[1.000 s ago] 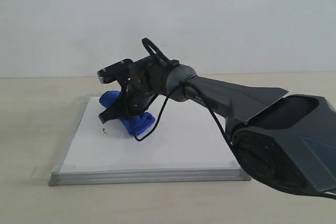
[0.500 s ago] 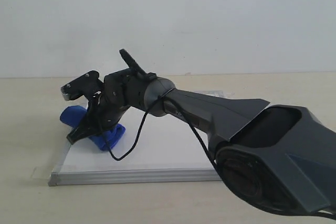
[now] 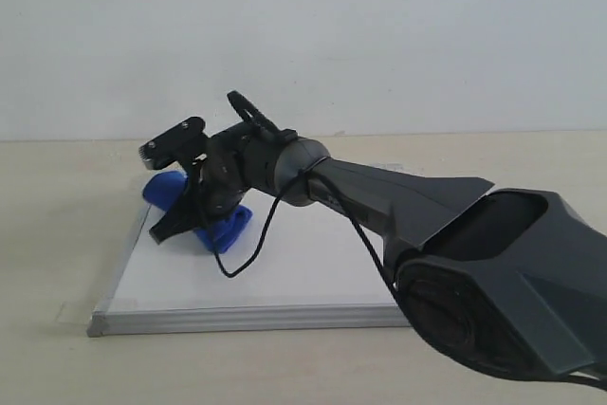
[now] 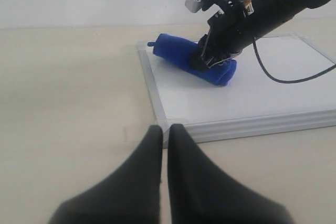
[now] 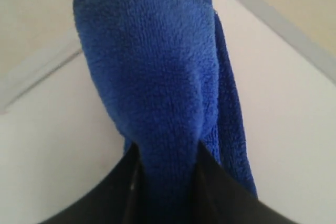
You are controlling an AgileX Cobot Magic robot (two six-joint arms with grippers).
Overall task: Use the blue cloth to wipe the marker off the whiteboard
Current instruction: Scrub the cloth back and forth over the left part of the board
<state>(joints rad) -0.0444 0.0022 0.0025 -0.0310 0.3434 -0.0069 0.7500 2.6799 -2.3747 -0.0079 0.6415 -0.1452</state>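
The whiteboard (image 3: 313,272) lies flat on the beige table, its silver frame towards the front. My right gripper (image 3: 185,220) reaches across to the board's left part and is shut on the blue cloth (image 3: 226,227), pressing the rolled bundle onto the white surface. In the right wrist view the blue cloth (image 5: 152,61) fills the space between the fingers of the right gripper (image 5: 165,153). The marker line shows in none of the views. My left gripper (image 4: 164,129) is shut and empty, well above the table just off the whiteboard (image 4: 252,98) corner, out of the exterior view.
A black cable (image 3: 242,258) loops down from the right wrist over the board. Clear tape (image 3: 71,312) sticks out at the board's front left corner. Bare beige tabletop (image 3: 57,225) surrounds the board, with a white wall behind.
The right gripper swept the cloth left to the board's left edge, then came back a little to the right. The small red mark beside the cloth a second ago no longer shows.
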